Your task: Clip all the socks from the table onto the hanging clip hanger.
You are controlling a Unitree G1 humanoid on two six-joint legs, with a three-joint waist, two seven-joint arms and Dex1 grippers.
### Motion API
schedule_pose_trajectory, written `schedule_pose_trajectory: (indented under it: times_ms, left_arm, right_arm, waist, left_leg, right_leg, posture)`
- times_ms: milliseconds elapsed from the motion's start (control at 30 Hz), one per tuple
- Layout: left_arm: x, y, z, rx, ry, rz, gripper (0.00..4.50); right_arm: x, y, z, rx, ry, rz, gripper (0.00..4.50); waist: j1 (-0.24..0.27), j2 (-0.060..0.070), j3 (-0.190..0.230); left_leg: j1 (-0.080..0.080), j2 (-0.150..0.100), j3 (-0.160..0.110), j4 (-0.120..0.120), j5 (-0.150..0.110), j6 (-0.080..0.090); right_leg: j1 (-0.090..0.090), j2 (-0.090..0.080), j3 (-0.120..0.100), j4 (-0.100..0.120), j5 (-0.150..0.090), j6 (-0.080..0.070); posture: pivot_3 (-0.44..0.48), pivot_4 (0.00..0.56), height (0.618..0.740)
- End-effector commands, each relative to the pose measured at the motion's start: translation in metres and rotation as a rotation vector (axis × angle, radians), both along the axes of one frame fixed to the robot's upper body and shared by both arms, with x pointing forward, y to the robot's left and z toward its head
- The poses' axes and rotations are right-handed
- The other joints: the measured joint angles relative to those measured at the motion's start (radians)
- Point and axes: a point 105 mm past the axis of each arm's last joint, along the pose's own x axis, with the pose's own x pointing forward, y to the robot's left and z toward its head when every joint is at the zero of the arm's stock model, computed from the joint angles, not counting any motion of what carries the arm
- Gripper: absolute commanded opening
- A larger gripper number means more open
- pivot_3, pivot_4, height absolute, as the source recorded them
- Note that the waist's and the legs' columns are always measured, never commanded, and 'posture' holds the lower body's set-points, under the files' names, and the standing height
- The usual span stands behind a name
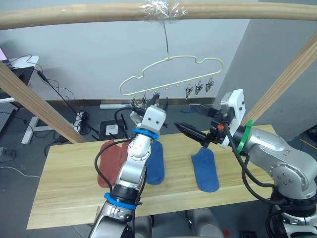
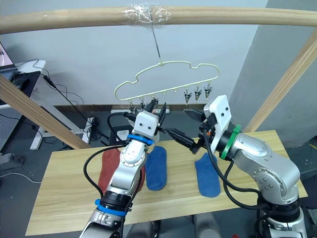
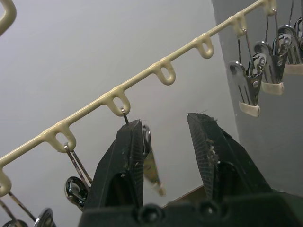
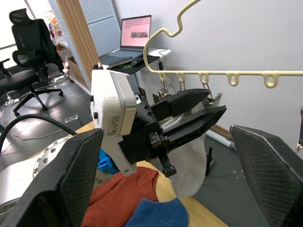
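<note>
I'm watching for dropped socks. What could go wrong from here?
1. The hanger hangs by one thin hook and sits tilted. The left gripper, open among its clips, might nudge it and set it swinging.
2. A grey sock dangles by that gripper. Whether a clip holds it is unclear, so it may fall.

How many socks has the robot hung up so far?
None is clearly hung yet. A light grey sock dangles beside the open left gripper at the pale yellow-green wire hanger's clips; whether it is clipped is unclear. Two rust-red socks and two blue socks lie on the pale wooden table.
</note>
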Motion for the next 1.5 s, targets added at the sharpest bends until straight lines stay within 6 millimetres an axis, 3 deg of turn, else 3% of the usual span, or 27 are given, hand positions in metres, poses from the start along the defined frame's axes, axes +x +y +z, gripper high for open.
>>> schedule_pose_trajectory:
  times_ms: [33, 467, 1100, 1500]
  left_arm:
    - [-0.002, 0.001, 0.010, -0.011, -0.044, 0.011, 1.68]
    - [-0.023, 0.002, 0.002, 0.004, -0.029, -0.038, 1.68]
    - [-0.018, 0.010, 0.004, -0.034, -0.033, 0.023, 1.68]
    - [-0.004, 0.010, 0.009, -0.048, -0.038, 0.031, 1.68]
  right_arm:
    - [-0.007, 0.001, 0.010, 0.013, -0.060, 0.009, 4.50]
    - [-0.006, 0.002, 0.010, 0.017, -0.058, 0.004, 4.50]
    - [-0.006, 0.002, 0.012, 0.018, -0.067, 0.013, 4.50]
    - [-0.007, 0.003, 0.012, 0.017, -0.071, 0.013, 4.50]
  waist:
    - [0.000, 0.000, 0.000]
    - [-0.002, 0.000, 0.001]
    - [-0.002, 0.000, 0.001]
    - [-0.003, 0.000, 0.001]
  left_leg:
    - [0.000, 0.000, 0.000, 0.000, 0.000, 0.000]
    - [0.000, 0.000, 0.000, 0.000, 0.000, 0.000]
    - [0.000, 0.000, 0.000, 0.000, 0.000, 0.000]
    - [0.000, 0.000, 0.000, 0.000, 0.000, 0.000]
  right_leg:
    - [0.000, 0.000, 0.000, 0.000, 0.000, 0.000]
    - [-0.001, 0.000, 0.000, 0.000, 0.000, 0.000]
    - [-0.001, 0.000, 0.000, 0.000, 0.000, 0.000]
    - [-0.001, 0.000, 0.000, 0.000, 0.000, 0.000]
  posture:
    - [-0.225, 0.253, 0.740]
    - [-0.221, 0.254, 0.740]
    - [-0.221, 0.246, 0.740]
    - [-0.228, 0.241, 0.740]
